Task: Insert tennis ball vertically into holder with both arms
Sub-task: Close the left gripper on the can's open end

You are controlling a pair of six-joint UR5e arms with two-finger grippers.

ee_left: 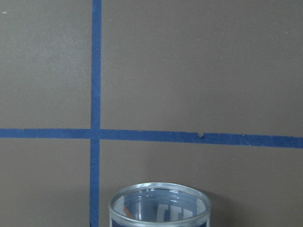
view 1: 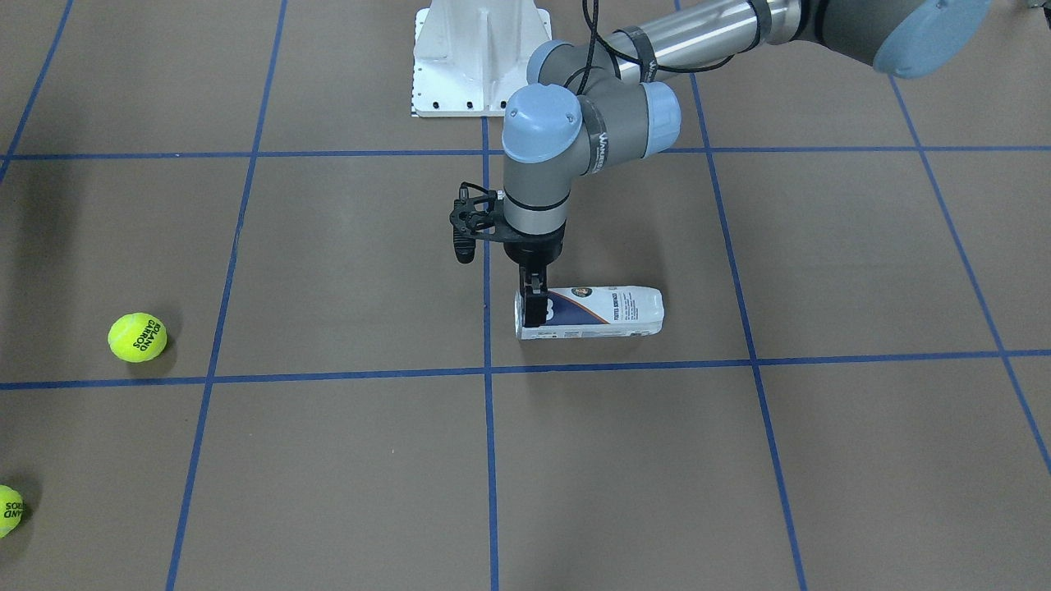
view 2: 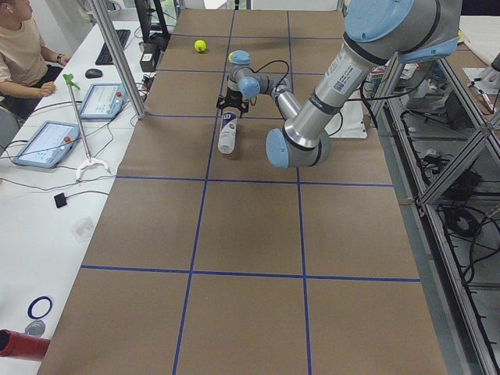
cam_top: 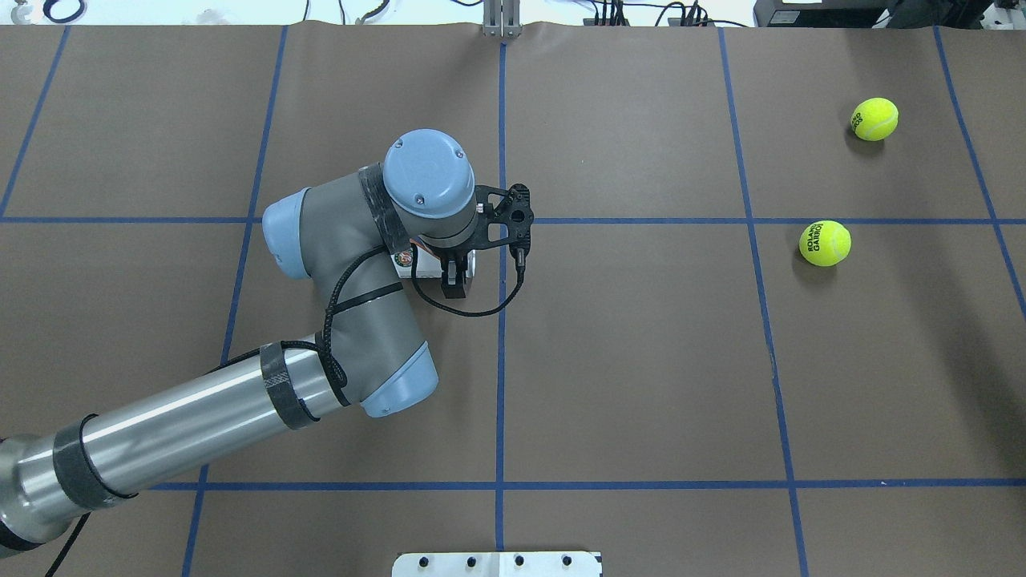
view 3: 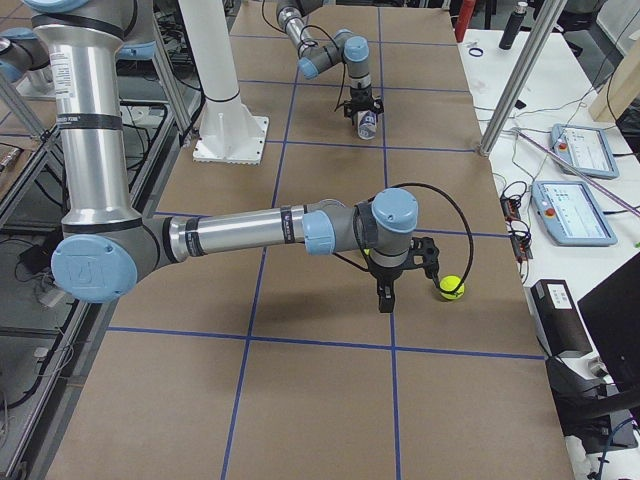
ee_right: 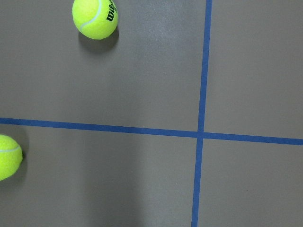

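The holder (view 1: 603, 312), a clear can with a white and navy label, lies on its side near the table's middle. My left gripper (view 1: 535, 310) points down and straddles it near the open metal rim (ee_left: 159, 205). I cannot tell whether the jaws press on it. In the overhead view the left wrist hides most of the holder (cam_top: 405, 260). One tennis ball (cam_top: 825, 243) and a second tennis ball (cam_top: 874, 119) lie far to the right. My right gripper (view 3: 384, 303) points down beside a ball (view 3: 452, 288). It shows only in the right side view, so I cannot tell its state.
The white pedestal base (view 1: 480, 57) stands at the robot's side of the table. Blue tape lines (cam_top: 501, 361) grid the brown surface. An operator (view 2: 19, 47) sits at a side desk with tablets. The right wrist view shows two balls, one (ee_right: 94, 18) at the top, one (ee_right: 7, 157) at the left edge.
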